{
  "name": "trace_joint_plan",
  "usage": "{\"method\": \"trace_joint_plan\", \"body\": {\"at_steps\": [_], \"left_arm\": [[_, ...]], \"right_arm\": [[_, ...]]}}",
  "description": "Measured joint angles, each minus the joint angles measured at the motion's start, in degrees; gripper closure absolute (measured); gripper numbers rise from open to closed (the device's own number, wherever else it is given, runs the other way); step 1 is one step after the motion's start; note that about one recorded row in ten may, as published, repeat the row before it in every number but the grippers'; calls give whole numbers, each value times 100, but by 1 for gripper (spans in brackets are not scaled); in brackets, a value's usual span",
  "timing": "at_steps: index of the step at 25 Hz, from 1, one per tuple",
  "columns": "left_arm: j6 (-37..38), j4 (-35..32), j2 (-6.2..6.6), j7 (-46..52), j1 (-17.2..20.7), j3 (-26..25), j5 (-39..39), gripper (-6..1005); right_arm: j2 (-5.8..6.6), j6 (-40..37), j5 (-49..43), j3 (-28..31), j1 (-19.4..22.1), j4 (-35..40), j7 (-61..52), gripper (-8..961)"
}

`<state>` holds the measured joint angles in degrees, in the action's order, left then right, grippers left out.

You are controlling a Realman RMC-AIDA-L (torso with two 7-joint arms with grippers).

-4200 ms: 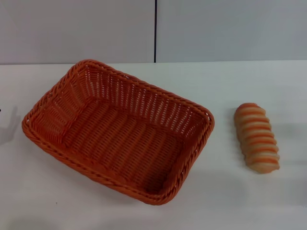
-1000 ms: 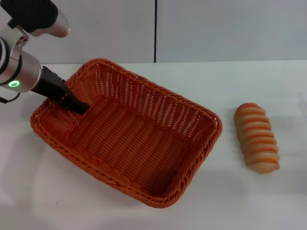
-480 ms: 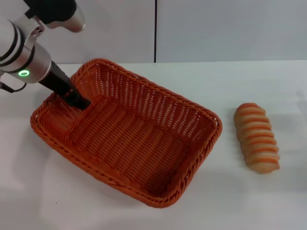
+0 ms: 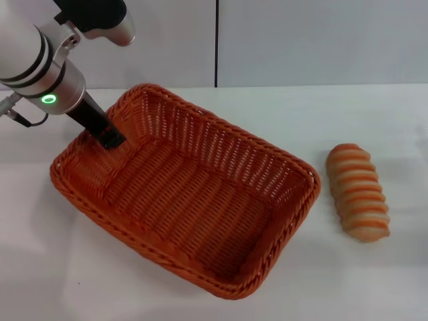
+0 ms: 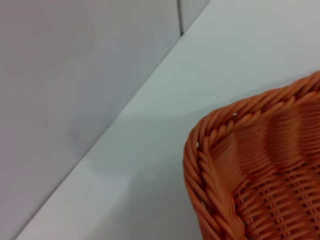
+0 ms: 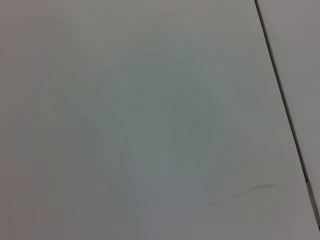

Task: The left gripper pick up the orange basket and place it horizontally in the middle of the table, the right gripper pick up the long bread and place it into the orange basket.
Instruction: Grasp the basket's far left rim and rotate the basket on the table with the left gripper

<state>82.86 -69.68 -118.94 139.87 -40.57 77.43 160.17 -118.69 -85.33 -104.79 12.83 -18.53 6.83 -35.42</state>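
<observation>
A pale grey wall (image 4: 301, 40) stands behind the desk and fills the top part of the head view, from about 10 o'clock over to 2 o'clock. A thin dark vertical seam (image 4: 217, 43) at 12 o'clock divides it into two panels and goes down to the far edge of the desk. In the left wrist view the same wall (image 5: 75, 100) shows, with the seam (image 5: 179, 17) near 12 o'clock. The right wrist view shows a thin dark line (image 6: 280, 85) at about 3 o'clock.
</observation>
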Motion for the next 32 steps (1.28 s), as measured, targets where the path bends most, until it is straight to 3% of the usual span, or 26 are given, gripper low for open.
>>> {"method": "trace_joint_plan", "body": {"at_steps": [5, 10, 15, 20, 21, 22, 25, 26, 32], "left_arm": [[-8, 6, 2, 296, -41, -31, 41, 780], [-27, -16, 5, 1256, -69, -125, 126, 802], [161, -29, 23, 2027, -94, -567, 99, 808], [477, 9, 4, 2504, -71, -1022, 74, 842], [563, 17, -11, 2517, -43, -1277, 73, 844], [563, 17, -11, 2517, -43, -1277, 73, 847], [678, 29, -15, 2529, -10, -1815, 54, 854], [741, 12, -15, 2535, 23, -2181, 50, 856], [776, -17, -20, 2551, 131, -2607, 37, 855]], "right_arm": [[11, 12, 16, 18, -101, 65, 0, 248], [21, 122, 60, 55, -298, 253, -38, 248], [76, 136, 64, 62, -484, 413, -48, 248], [235, 229, 64, 23, -677, 422, -58, 248], [339, 268, 45, 8, -752, 376, -74, 248], [339, 268, 45, 8, -752, 376, -74, 248], [462, 415, 28, -139, -873, 313, -84, 248], [562, 538, 35, -274, -964, 235, -83, 248], [720, 670, 43, -446, -1123, 67, -59, 248]]}}
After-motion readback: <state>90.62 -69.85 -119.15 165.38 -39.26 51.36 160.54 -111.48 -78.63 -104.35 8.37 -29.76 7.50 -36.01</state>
